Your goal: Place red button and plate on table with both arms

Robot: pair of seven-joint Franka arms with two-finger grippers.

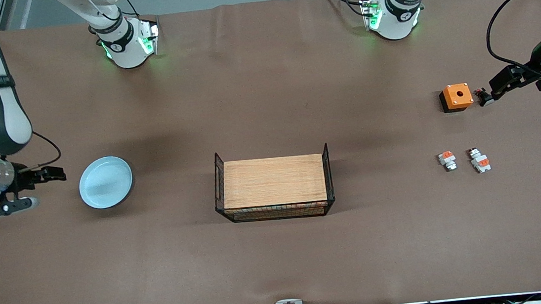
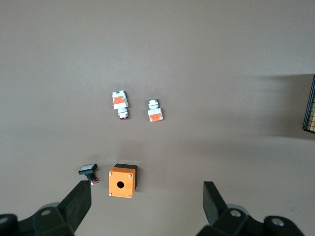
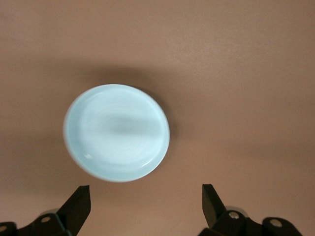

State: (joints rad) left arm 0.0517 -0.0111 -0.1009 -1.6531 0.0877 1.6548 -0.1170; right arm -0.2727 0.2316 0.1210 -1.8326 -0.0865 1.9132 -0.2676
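Note:
The pale-blue plate [image 1: 105,182] lies flat on the brown table [image 1: 265,98] toward the right arm's end; it also shows in the right wrist view [image 3: 116,132]. My right gripper [image 1: 38,189] is open and empty, well above the table near the plate. The red button [image 1: 479,160], with its silvery end, lies on the cloth toward the left arm's end [image 2: 120,104]. My left gripper [image 1: 490,93] is open and empty high above the table near the orange box [image 2: 146,206], apart from the button.
An orange box with a hole [image 1: 456,97] and a small black-and-white piece [image 2: 88,171] sit well below the left gripper. A shorter orange-and-white piece [image 1: 447,160] lies beside the red button. A wooden board with black wire ends [image 1: 274,187] stands mid-table.

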